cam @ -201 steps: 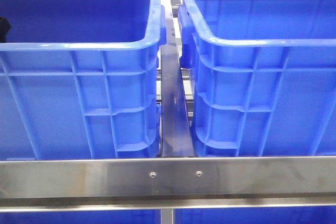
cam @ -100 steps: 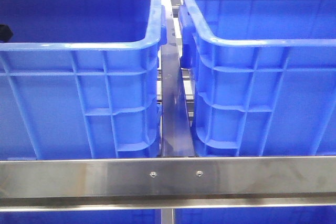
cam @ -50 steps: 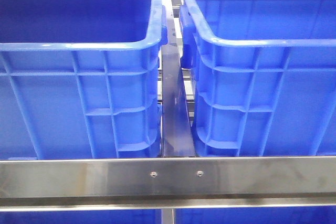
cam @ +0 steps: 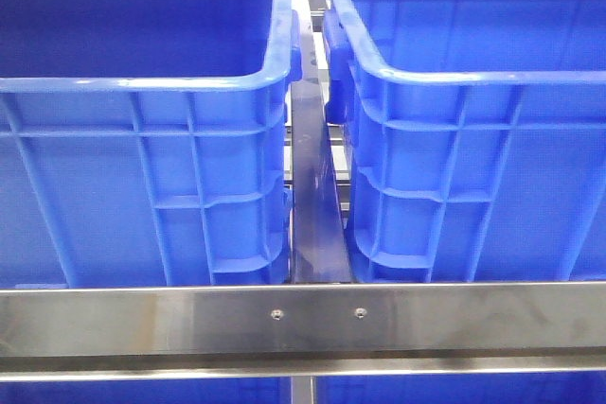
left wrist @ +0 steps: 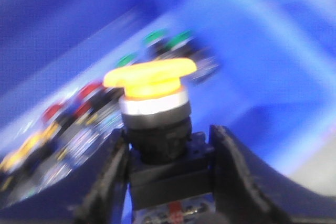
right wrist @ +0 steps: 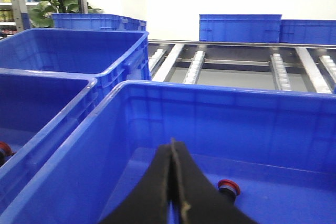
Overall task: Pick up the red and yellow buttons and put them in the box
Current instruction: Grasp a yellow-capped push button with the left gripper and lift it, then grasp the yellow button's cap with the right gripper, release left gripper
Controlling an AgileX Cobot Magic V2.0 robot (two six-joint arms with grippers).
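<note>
Amid blue crates [cam: 142, 92] on a roller rack, our left pincer [left wrist: 168, 182] pinches the yellow button [left wrist: 152, 77] low in a blurred frame, where a jolt could shake it loose, while our right pincer [right wrist: 173, 182], pressed together and empty, hangs beside a red button [right wrist: 229, 187].

Ahead of the right gripper [right wrist: 172, 146], a roller conveyor [right wrist: 236, 66] runs crosswise. Two spare blue crates [right wrist: 240, 28] stand at its far side. A potted plant [right wrist: 50, 8] stands further off to one side. Green-capped buttons [left wrist: 167, 39], blurred, lie beyond the left gripper [left wrist: 168, 137]. A steel cross rail [cam: 303, 321] spans the front view.
</note>
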